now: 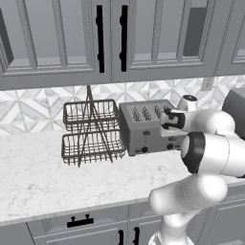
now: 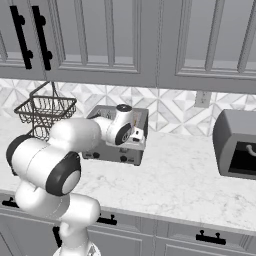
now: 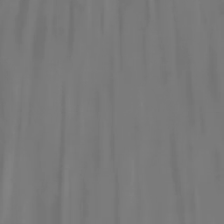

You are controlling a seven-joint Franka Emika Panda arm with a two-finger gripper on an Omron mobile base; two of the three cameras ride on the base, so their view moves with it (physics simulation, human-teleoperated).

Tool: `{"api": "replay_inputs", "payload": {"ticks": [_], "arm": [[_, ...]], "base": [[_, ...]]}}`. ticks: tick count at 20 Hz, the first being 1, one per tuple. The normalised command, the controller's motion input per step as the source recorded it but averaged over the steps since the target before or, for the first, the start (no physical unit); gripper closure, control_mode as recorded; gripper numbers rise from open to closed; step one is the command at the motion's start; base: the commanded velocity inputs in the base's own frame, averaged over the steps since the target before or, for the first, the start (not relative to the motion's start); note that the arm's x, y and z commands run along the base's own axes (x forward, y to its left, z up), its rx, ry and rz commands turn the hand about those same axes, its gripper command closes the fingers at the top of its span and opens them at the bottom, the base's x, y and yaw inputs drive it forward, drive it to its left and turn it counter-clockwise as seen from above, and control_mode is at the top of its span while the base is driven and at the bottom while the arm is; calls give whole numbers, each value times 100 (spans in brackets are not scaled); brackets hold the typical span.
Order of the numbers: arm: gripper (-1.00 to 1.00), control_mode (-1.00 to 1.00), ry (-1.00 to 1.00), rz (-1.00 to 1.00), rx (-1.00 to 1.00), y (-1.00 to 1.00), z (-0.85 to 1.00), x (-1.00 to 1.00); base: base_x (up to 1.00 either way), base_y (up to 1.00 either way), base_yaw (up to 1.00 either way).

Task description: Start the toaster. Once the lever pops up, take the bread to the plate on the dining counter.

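Early stage, by your pictures: the start-up step looks unfinished and everything after it is still to do

- The toaster [image 1: 143, 125] sits on the marble worktop [image 1: 43, 172] against the tiled wall, just right of the wire basket rack [image 1: 91, 131]. Its body is boxy grey brushed metal, with slots along the top and small black round knobs low on the near face
- A small dark tab on that near face [image 1: 146, 132] is probably the lever; I can't tell whether it is up or down
- Your arm's wrist is pushed in at the toaster's right end, above its front. The gripper itself shows only small against the toaster top in the left base view, so I cannot tell whether the jaws are spread or closed
- The hand camera gives you flat streaked grey, like brushed metal seen very close. My judgement: the hand is right up against the toaster shell
- Bread: can't make out a slice in the slots from here
- Left to do: press the lever, wait for the pop, lift the bread, drive to the plate
- Other textures: pale veined worktop, grey panelled cabinets [image 1: 57, 38] with black bar handles, geometric tile backsplash, and a dark grey rounded appliance [image 2: 235, 145] far right
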Motion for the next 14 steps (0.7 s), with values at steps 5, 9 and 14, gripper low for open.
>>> {"api": "replay_inputs", "payload": {"ticks": [5, 9, 14], "arm": [[100, -100, 0, -1, -2, 0, -44, 0], [100, -100, -4, -1, 0, 0, -2, -3], [100, -100, -11, 0, -2, 1, 50, -25]], "base": [[0, 0, 0], [0, 0, 0], [0, 0, 0]]}}
